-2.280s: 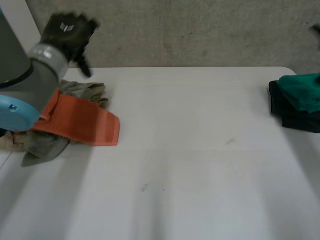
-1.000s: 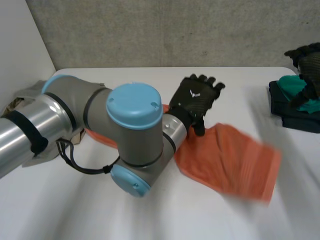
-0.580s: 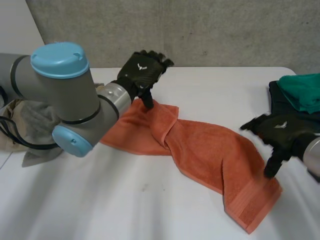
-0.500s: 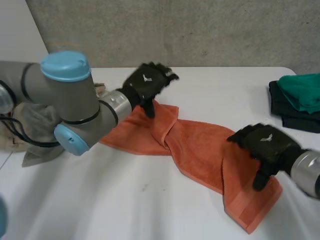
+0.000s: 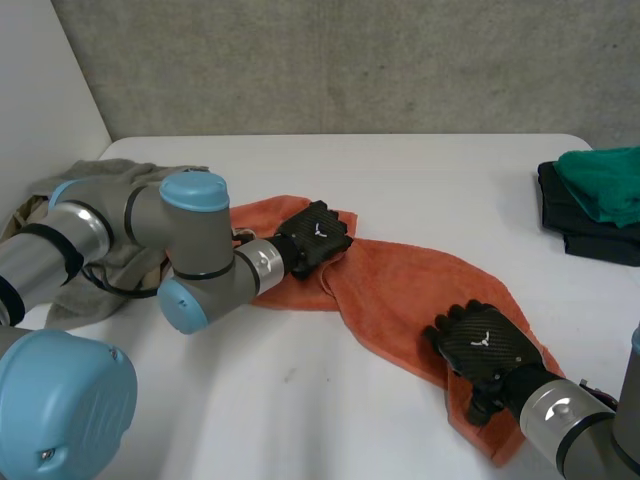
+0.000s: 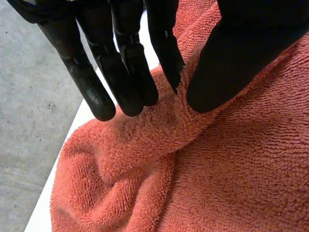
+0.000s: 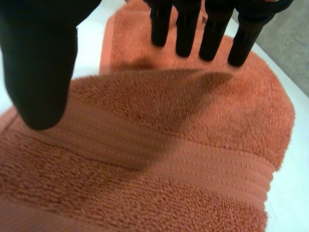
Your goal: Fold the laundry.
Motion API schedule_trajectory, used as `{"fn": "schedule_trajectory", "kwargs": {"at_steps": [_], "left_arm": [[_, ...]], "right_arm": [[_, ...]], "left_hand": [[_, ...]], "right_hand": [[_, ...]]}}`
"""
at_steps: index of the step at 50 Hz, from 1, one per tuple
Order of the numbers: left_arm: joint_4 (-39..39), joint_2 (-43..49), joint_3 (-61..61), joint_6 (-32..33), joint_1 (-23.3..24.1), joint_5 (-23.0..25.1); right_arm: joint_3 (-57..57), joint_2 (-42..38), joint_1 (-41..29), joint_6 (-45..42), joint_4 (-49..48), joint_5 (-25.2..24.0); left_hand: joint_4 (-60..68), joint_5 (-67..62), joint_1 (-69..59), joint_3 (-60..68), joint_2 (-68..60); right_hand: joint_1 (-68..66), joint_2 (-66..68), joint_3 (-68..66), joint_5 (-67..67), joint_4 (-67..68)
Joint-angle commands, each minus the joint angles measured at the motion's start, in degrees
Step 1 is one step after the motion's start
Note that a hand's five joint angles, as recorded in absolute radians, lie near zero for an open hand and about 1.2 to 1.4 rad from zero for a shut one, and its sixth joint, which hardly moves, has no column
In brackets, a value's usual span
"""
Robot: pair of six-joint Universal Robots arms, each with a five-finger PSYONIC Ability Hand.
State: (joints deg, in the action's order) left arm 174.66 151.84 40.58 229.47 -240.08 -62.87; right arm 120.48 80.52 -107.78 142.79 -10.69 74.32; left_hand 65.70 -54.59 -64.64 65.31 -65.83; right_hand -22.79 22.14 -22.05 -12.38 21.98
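White table (image 5: 400, 170) bearing a twisted, unfolded towel (image 5: 400, 290), left hand (image 5: 315, 235) pinching a ridge at the towel's far end, right hand (image 5: 480, 345) flat with fingers spread over the towel's banded near end, folded stack (image 5: 585, 230) well apart from the towel, grey heap close beside its left end; straightening apparently under way, every fold left to do.

No legible words, numbers or labels; merely a small white wordless emblem (image 5: 320, 229) on the back of the left hand (image 5: 308, 243), mid-frame, and another on the right hand (image 5: 488, 352), lower right.
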Motion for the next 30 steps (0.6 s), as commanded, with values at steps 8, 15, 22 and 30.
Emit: {"fn": "schedule_trajectory", "kwargs": {"at_steps": [8, 15, 22, 30], "left_arm": [[2.7, -7.69, 1.08, -1.65, 3.48, -12.61], [2.88, -21.66, 7.58, -11.31, 4.09, -21.23], [6.38, -36.68, 15.05, -23.26, 4.79, -29.56], [25.52, -38.12, 5.33, -20.66, 4.44, -38.72]], "right_arm": [[-7.53, 0.16, 2.3, -5.5, -0.3, 3.55], [-19.91, 2.8, 5.99, -4.62, 0.32, 5.48], [-35.29, 2.63, 6.26, 1.08, -0.65, 4.87], [-60.87, -10.02, 6.0, 10.58, -9.33, 5.3]], "left_hand": [[14.3, -15.41, -15.36, 14.69, -14.17], [14.3, -15.41, -15.36, 14.69, -14.17], [14.3, -15.41, -15.36, 14.69, -14.17], [14.3, -15.41, -15.36, 14.69, -14.17]], "right_hand": [[-57.21, 57.86, -57.95, -57.62, 58.02], [-57.21, 57.86, -57.95, -57.62, 58.02], [-57.21, 57.86, -57.95, -57.62, 58.02], [-57.21, 57.86, -57.95, -57.62, 58.02]]}}
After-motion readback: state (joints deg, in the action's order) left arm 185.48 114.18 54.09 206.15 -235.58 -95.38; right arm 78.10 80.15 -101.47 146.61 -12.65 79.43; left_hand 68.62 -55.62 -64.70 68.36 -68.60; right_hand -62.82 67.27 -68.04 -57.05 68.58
